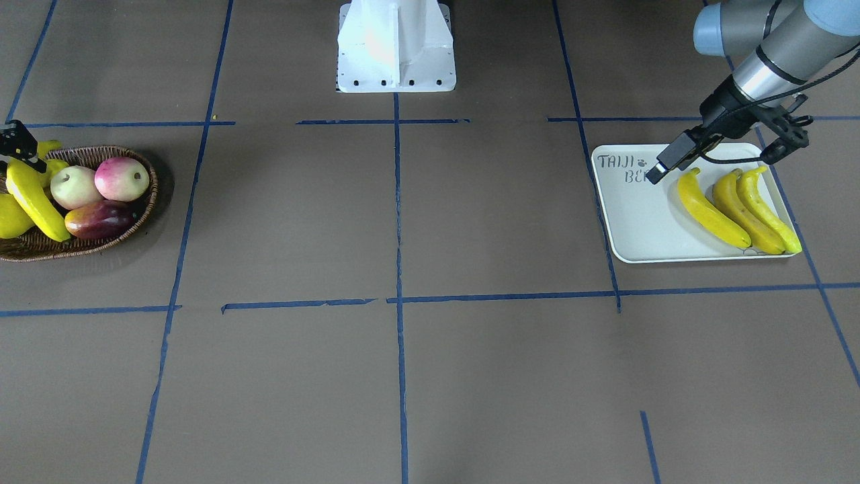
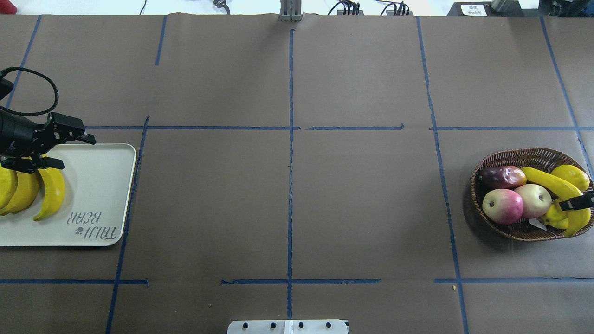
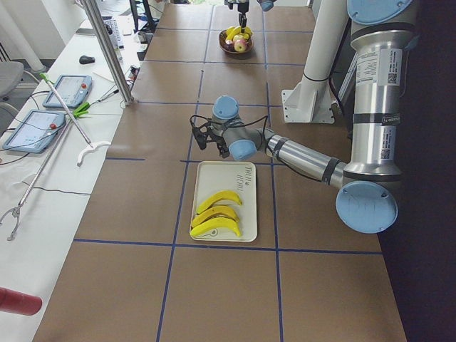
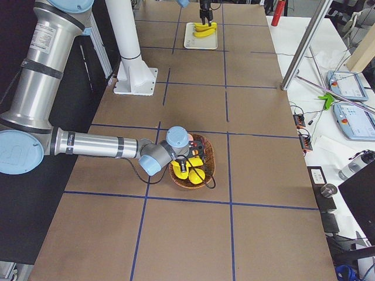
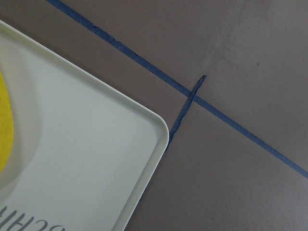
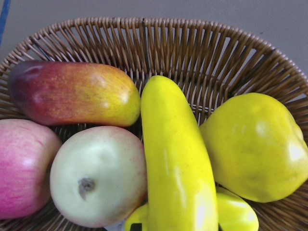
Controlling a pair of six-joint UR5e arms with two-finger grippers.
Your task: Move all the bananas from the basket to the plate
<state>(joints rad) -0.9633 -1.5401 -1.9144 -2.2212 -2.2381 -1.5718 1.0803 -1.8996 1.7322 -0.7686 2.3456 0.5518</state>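
Pickup of the fourth long, curved, bright yellow plastic-looking banana (image 2: 550, 183) looks like the step in hand. It lies diagonally in the shallow oval brown wicker basket (image 2: 519, 155) at the right end of the table in the overhead view. It's wedged btwn a pale green-white apple (image 2: 534, 199) and a plump yellow mango-like fruit (image 2: 574, 175), w/ a second yellow fruit (image 6: 236, 211) partly under its lower end. A red-and-yellow mango (image 2: 501, 176) and a pink apple (image 2: 503, 206) fill the side nearer the table centre. The right gripper (image 2: 577, 203) hangs over the banana's lower half. The fingers are about half open and closing.

To do it well, IMO: the fingers should straddle the banana across its width near mid-length, not along it. The apple and yellow fruit press close on either side, so descent should be slow and centred. The smooth skin prob. slips, so squeeze firmly and lift straight up before any sideways travel, or the neighbours may roll.

The three yellow bananas (image 2: 51, 192) already moved lie side by side on the pale cream rectangular plate (image 2: 93, 185), well apart from the basket at the table's left end. The left gripper (image 2: 69, 148) hovers over the plate's far edge, fingers apart, holding nothing. Free space is on the printed side.
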